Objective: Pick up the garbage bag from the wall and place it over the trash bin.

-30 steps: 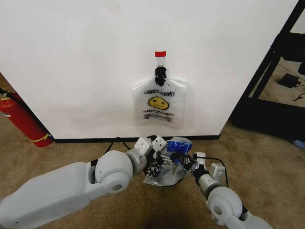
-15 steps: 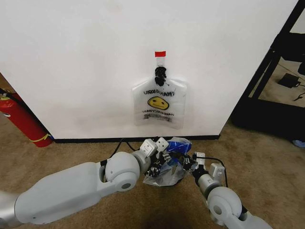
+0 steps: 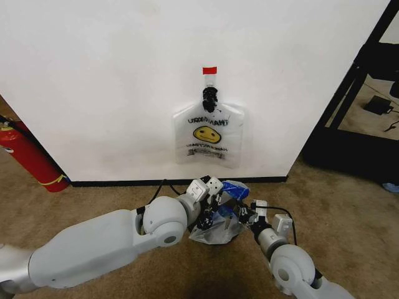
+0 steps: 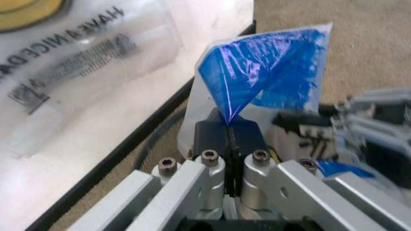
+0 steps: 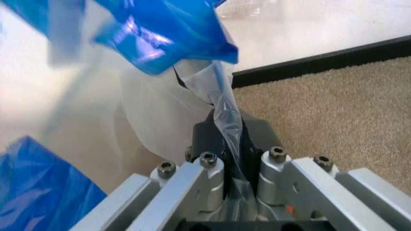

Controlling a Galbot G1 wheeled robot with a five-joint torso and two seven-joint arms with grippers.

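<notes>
Plastic of the garbage bag hangs bunched low over the carpet floor, just out from the black baseboard of the wall, held up between the two arms. Its blue tape pieces mark the edges being gripped. In the left wrist view the left pincer is clamped together on a blue-taped fold that stands up out of its tips. In the right wrist view the right pincer is clamped on a twisted strip of the clear film, with more blue tape above it.

From the head view the left pincer and the right pincer sit close together, side by side along the wall, so the bag's mouth between them is narrow and the film sags beneath. The trash bin seems to lie under the bag, hidden by the plastic; I cannot make out its rim. My judgement is that the mouth needs widening along the line joining the two pincers.

A second smiley bag hangs on the black hook under the red tape. A red fire extinguisher leans at the wall's far left.
</notes>
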